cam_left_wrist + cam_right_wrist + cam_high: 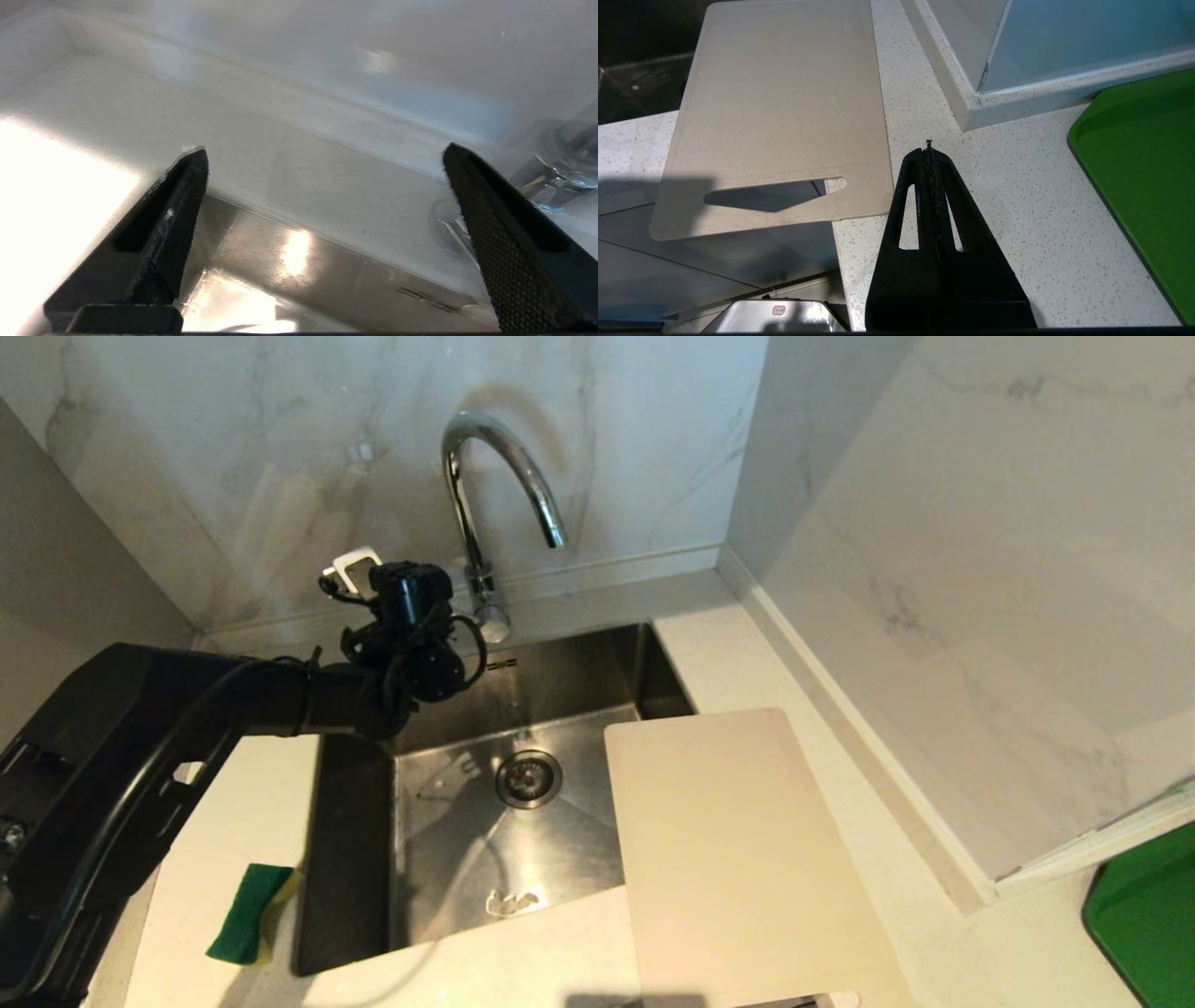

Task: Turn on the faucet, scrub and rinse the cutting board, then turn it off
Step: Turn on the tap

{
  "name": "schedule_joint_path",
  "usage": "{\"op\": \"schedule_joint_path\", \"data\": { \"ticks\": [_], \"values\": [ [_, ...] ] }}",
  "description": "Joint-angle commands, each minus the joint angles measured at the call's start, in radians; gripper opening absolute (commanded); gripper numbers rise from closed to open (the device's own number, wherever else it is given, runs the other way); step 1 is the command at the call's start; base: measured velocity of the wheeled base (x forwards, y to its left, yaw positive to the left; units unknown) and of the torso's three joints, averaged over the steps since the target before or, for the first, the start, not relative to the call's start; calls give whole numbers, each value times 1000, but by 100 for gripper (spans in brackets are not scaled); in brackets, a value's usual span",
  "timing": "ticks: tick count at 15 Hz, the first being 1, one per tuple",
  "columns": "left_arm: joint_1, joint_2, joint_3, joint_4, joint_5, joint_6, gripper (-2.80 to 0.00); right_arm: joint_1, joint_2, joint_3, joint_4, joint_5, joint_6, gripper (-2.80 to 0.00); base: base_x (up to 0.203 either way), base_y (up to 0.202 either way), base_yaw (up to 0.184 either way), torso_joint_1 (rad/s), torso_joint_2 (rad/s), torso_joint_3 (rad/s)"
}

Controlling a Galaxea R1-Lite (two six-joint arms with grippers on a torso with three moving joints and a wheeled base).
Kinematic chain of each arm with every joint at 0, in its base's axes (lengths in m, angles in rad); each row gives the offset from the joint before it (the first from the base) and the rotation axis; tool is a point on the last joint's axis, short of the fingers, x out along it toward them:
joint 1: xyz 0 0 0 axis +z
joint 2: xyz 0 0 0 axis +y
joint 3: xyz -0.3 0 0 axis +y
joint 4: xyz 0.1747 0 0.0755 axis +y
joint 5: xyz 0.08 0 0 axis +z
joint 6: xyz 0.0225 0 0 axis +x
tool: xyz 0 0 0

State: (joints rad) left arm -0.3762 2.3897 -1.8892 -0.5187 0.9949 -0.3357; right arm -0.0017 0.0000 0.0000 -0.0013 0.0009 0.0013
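The stainless steel sink (448, 859) is set into the pale speckled stone worktop (952, 952), and the tall chrome gooseneck faucet (485, 495) stands behind its back rim, against the marble wall. The large cream plastic cutting board (738, 859) lies on the worktop at the sink's right, its far left corner overhanging the basin. A green-and-yellow sponge (250, 913) lies left of the sink. A bright green flat tray (1144, 915) sits far right. The left gripper (359, 569) hangs over the sink's back left rim, just left of the faucet's base.

Open sink (439, 840) beside cutting board (738, 859)
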Motion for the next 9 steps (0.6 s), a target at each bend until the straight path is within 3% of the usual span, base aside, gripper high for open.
{"op": "schedule_joint_path", "data": {
  "ticks": [1, 9],
  "values": [
    [-21, -54, 45, -12, -9, -5, 0, 0, 0, 0, 0, 1, 0, -280, 0, 0, 0, 0, 0, 0],
    [-42, -105, 71, -14, -12, -26, 0, 0, 0, 0, 0, 1, 0, -280, 0, 0, 0, 0, 0, 0]
  ]
}}
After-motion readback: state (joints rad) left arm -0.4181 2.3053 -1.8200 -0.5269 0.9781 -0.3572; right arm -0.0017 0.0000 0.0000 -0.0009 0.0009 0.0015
